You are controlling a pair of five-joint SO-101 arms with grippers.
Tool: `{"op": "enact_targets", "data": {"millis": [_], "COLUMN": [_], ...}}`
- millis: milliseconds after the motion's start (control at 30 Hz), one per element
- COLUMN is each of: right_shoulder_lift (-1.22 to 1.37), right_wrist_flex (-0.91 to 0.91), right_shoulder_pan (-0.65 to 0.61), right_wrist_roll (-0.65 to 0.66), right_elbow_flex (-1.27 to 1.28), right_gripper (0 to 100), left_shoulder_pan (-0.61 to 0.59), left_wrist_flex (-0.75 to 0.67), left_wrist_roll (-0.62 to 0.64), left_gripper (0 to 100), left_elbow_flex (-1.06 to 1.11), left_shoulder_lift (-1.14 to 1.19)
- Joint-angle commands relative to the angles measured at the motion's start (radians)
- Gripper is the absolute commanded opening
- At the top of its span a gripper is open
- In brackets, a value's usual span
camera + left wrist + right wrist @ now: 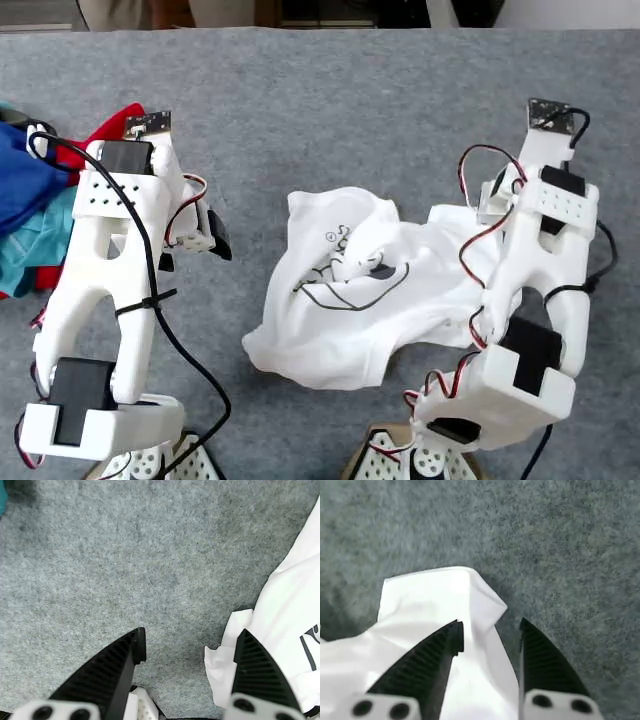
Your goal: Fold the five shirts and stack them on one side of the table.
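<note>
White graphic tee [340,300] is lying crumpled btwn both arms, long axis running gripper to gripper. Right gripper [491,624], jaws spread, is straddling a tee corner, so it's nearer. Left gripper [192,632], spread & empty, is hovering over grey felt [125,555], w/ the tee just beside one finger.

Desk: flat top covered in mottled grey felt-like fabric [330,110] with a short fuzzy nap, reaching both side edges. The far edge runs straight.

Beyond the far edge is a narrow strip of room:
- tan-brown shape [110,12] behind the far left corner
- dark gap [350,10] behind the middle
- pale white surface [570,12] behind the far right corner

Too little of them shows to tell what they are.

Light: even and soft, with only faint, short shadows on the felt.
</note>
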Motion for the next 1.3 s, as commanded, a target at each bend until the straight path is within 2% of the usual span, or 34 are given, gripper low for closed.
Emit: {"op": "enact_targets", "data": {"millis": [0,133,267,333,533,767,1267], "right_shoulder_lift": [0.047,0.142,0.194,0.202,0.205,0.205,0.213], "right_wrist_flex": [-0.034,-0.029,-0.029,-0.029,-0.035,-0.029,-0.037], "right_shoulder_pan": [0.002,0.005,0.007,0.007,0.007,0.004,0.03], "right_wrist_roll": [-0.034,-0.038,-0.038,-0.038,-0.031,0.008,0.055], "right_elbow_flex": [-0.025,-0.082,-0.122,-0.136,-0.173,-0.214,-0.266], "right_gripper": [17.8,16.8,5.1,2.3,6.5,24.4,24.9], "left_shoulder_pan": [-0.005,-0.006,-0.008,-0.008,-0.009,-0.009,-0.011], "left_wrist_flex": [-0.002,-0.003,-0.003,-0.003,-0.003,-0.008,-0.003], "left_wrist_roll": [0.009,0.009,0.009,0.009,0.009,0.009,0.009], "left_gripper": [29,29,29,29,29,29,29], "left_elbow_flex": [-0.044,-0.044,-0.044,-0.044,-0.044,-0.044,-0.044], "left_shoulder_lift": [-0.035,-0.035,-0.035,-0.035,-0.035,-0.035,-0.035]}}
